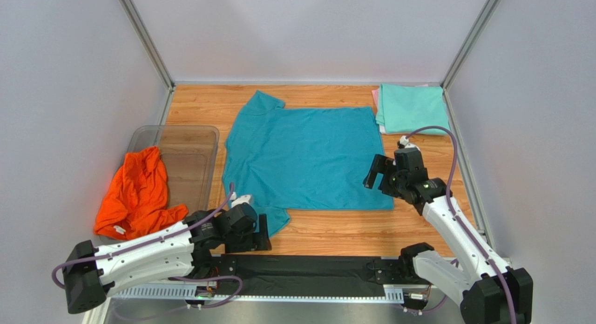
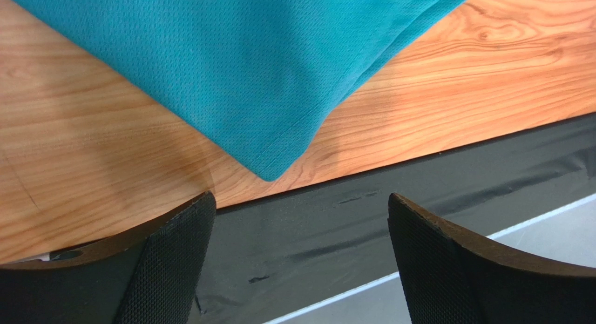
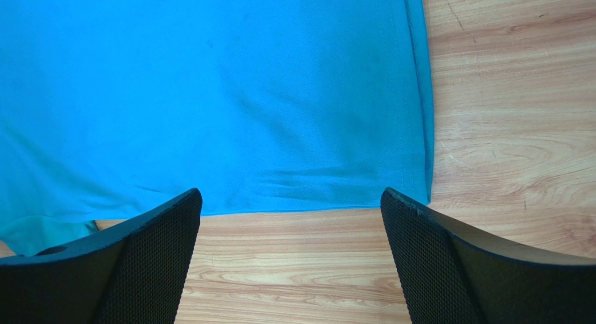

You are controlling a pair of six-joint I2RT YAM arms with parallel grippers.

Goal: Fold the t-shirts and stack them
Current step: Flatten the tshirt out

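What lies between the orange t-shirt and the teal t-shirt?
The top external view shows the clear plastic tub there: the orange t-shirt drapes over its left side, its right part is bare, and the teal t-shirt starts just past its right wall.

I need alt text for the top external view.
A teal-blue t-shirt lies on the table, the open left end effector and right end effector by its near corners. An orange t-shirt drapes a clear tub at left; a folded mint green t-shirt lies far right.
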